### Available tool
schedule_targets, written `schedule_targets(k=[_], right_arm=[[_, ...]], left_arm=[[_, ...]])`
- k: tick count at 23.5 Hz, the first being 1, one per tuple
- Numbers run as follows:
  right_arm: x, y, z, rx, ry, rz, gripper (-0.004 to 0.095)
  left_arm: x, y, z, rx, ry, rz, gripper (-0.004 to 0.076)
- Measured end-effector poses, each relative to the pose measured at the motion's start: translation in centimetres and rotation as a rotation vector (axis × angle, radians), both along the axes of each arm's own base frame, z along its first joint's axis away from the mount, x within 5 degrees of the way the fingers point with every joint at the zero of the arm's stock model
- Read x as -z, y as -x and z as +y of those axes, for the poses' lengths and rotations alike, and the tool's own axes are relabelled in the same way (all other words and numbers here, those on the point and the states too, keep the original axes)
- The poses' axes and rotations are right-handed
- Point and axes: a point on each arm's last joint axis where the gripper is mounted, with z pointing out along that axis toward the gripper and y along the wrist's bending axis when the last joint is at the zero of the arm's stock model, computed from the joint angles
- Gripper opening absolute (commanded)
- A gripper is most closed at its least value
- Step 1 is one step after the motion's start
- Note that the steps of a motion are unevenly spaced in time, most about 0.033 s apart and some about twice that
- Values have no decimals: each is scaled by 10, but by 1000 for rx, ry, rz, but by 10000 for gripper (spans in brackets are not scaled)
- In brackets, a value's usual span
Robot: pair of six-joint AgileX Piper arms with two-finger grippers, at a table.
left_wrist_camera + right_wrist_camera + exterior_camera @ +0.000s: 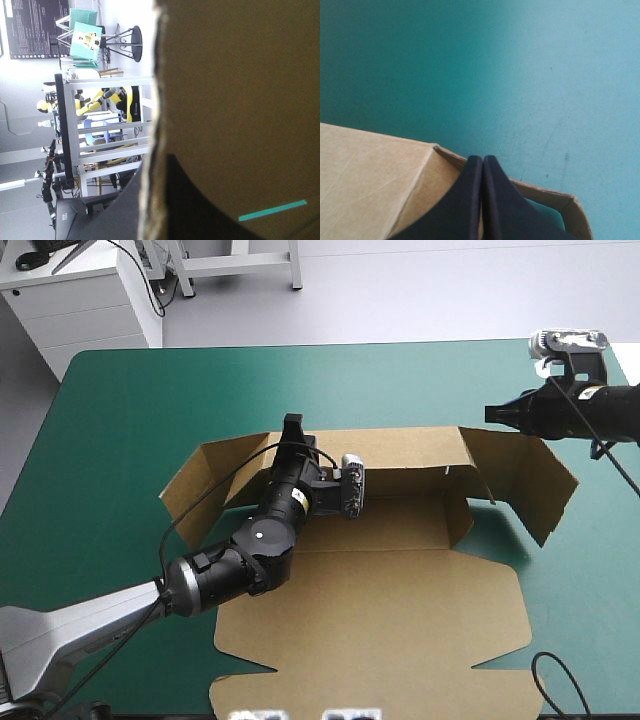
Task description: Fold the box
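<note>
The box (pixel 400 590) lies opened out with its broad lid panel flat toward the robot and its far wall (pixel 400 450) raised upright. A side flap (pixel 530 480) angles out from the right end of that wall, and another from the left end. The teal-green cover (pixel 120 420) shows round the box on its far, left and right sides, so it sits about mid-table. At the left part of the box's far wall the left gripper (pixel 292 430) reaches over the top edge. Its wrist view shows brown board running between the black fingers, so I judge it clamped on that wall. Above the box's far right corner the right gripper (pixel 497 414) hangs with its fingers pressed together in one point, grasping nothing; whether it touches the board cannot be told. The step in hand looks like standing the walls up. To do it well, the left should hold the wall plumb without creasing it. The right should nudge the end flap inward along its scored fold, pushing low near the crease rather than at the free tip.
</note>
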Motion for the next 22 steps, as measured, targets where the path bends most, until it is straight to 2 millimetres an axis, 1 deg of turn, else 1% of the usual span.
schedule_targets(k=[1, 2, 4, 6, 8, 10, 13, 15, 20, 22], right_arm=[[8, -13, -1, 2, 5, 33, -11], [11, -18, -2, 5, 10, 44, -11], [28, -39, -5, 25, 17, 95, -11], [37, -54, -6, 39, 6, 126, -10], [42, -66, -4, 38, 9, 140, -10], [44, -75, 6, 23, 22, 143, -8], [47, -83, 19, 6, 54, 159, -8], [53, -87, 26, -3, 85, 187, -8], [71, -92, 30, -2, 124, 284, -10], [73, -91, 29, -3, 136, 315, -18]], left_arm=[[0, 0, 1, -9, -1, 0, -8], [0, 0, 1, -13, -1, 0, -8], [0, 0, 2, -18, -1, 1, -8], [0, 0, 2, -18, 0, 1, -8], [0, 0, 2, -18, 0, 1, -8], [0, 0, 2, -18, 0, 1, -8], [0, 0, 2, -18, 0, 1, -8], [0, 0, 2, -18, 0, 1, -8], [0, 0, 2, -19, 2, 2, -8], [0, 0, 1, -18, 2, 2, -8]])
